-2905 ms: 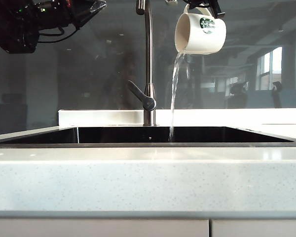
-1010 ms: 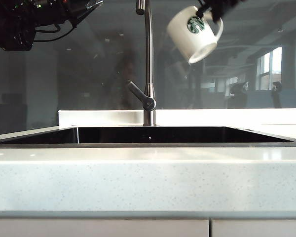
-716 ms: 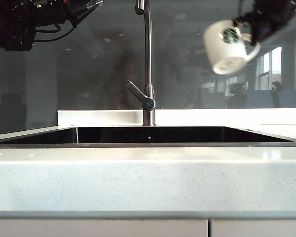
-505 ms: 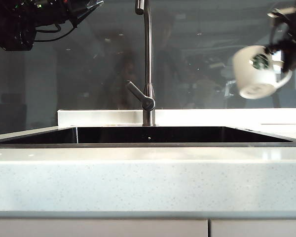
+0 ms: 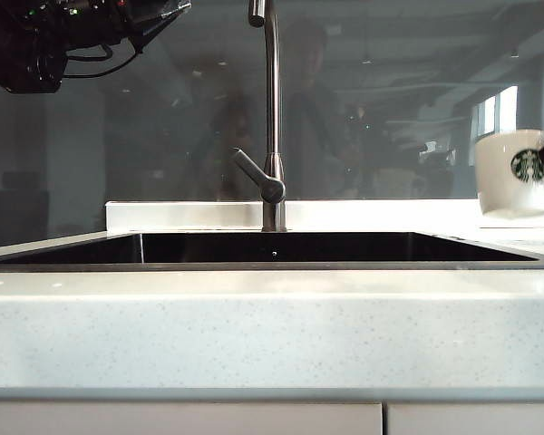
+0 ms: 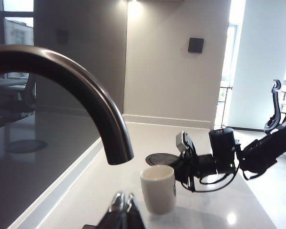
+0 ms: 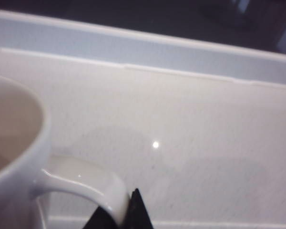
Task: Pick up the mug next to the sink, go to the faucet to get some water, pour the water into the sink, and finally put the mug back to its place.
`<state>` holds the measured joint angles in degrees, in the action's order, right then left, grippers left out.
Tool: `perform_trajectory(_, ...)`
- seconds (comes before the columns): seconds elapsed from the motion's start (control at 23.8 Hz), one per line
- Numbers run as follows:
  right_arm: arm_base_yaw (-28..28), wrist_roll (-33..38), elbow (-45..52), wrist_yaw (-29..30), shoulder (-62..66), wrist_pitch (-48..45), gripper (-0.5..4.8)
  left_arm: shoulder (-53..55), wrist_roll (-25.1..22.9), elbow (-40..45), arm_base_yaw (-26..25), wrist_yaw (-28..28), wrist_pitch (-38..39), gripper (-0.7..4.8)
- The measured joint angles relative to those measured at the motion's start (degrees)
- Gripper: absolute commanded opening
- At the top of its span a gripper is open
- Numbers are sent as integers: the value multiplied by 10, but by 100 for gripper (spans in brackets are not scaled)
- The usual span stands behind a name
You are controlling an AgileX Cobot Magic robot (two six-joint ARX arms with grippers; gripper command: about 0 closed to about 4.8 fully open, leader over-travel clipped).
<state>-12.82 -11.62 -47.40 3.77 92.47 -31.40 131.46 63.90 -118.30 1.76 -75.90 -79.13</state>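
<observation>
The mug (image 5: pixel 515 172) stood upright at the far right of the exterior view, over the pale countertop (image 5: pixel 272 331) to the right of the sink (image 5: pixel 272 249); I could not tell whether its base touched the stone or hung just above it. Its green logo faced the room. The right gripper (image 7: pixel 115 212) was clamped on the mug's loop handle (image 7: pixel 86 183), the dark fingertips pinching the white loop from either side, and from the left wrist view the black right arm (image 6: pixel 229 157) reached in level from behind the mug, which looked empty at the rim. A round dark disc (image 6: pixel 163 159) lay flat on the counter just behind the mug.

The faucet (image 5: pixel 272 118) rose from the back edge of the sink, its lever handle (image 5: pixel 257 177) angled up to the left, with no water running from its curved spout (image 6: pixel 76 90). The black basin looked dry and bare from where I stood.

The left gripper (image 6: pixel 123 206) hung high up at the left, near the spout's tip and well apart from the mug, its two fingers pressed together on nothing
</observation>
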Motion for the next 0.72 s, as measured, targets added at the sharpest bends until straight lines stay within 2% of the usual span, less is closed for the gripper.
perform_trajectory(0.21, 4, -1, 1, 33, 39, -26, -5, 0, 0, 0, 0, 0, 3, -3)
perform_trajectory(0.59, 6, -13, 2, 34, 49, -45, -5, 0, 0, 0, 0, 0, 3, -3)
perform_trajectory(0.72, 6, -15, 2, 34, 49, -45, 28, 0, 0, 0, 0, 0, 3, -3)
